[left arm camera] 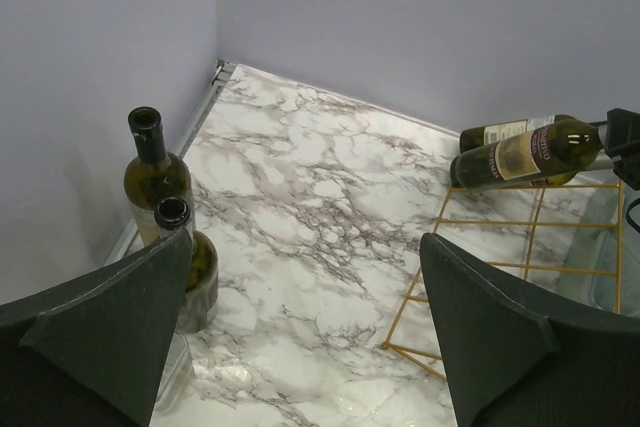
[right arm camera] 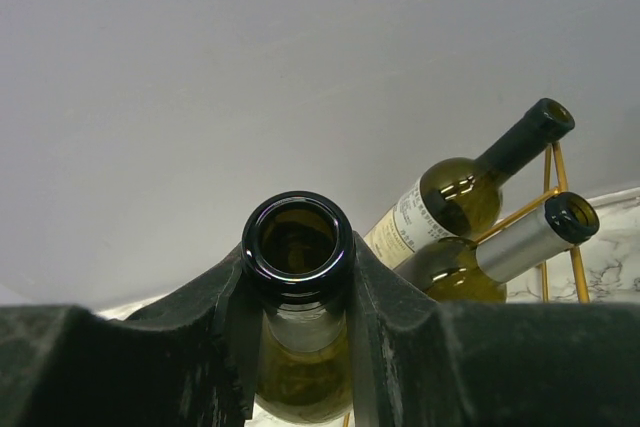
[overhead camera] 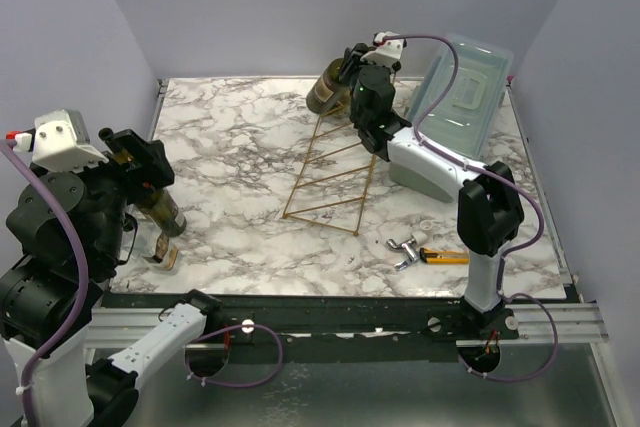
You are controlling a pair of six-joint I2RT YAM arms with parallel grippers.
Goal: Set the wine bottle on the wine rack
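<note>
The right claw (right arm camera: pixel 300 265) is clamped tight on the neck of a dark green glass wine bottle (right arm camera: pixel 300 362), just below its open mouth; one black finger presses on each side of the neck. It holds the bottle at the top of the tall slanted rack of thin gold wire (overhead camera: pixel 335 172), which stands on the white marble-patterned counter (overhead camera: pixel 240 147) toward the far edge, a little right of the middle; the bottle's base points left and its neck points toward the claw; whether the bottle rests on the rungs I cannot tell. Two more bottles lie close beside it at the rack's top wires: a green label-bearing bottle (right arm camera: pixel 455 192) and, just below it, a green bottle with a silver foil neck (right arm camera: pixel 500 252).

The left claw (left arm camera: pixel 305 257) stands wide open and has hold of nothing; it hangs above the counter's left edge. Below it, near that edge, a farther upright green bottle (left arm camera: pixel 150 172) and a nearer upright green bottle (left arm camera: pixel 190 267) stand one behind the other, both uncorked.

A pale blue-grey plastic box (overhead camera: pixel 465 87) sits tilted in the far right corner, just right of the rack; near the counter's near edge, on the right, a yellow utility knife (overhead camera: pixel 445 257) and a small silvery metal tool (overhead camera: pixel 405 250) lie just beside each other.
</note>
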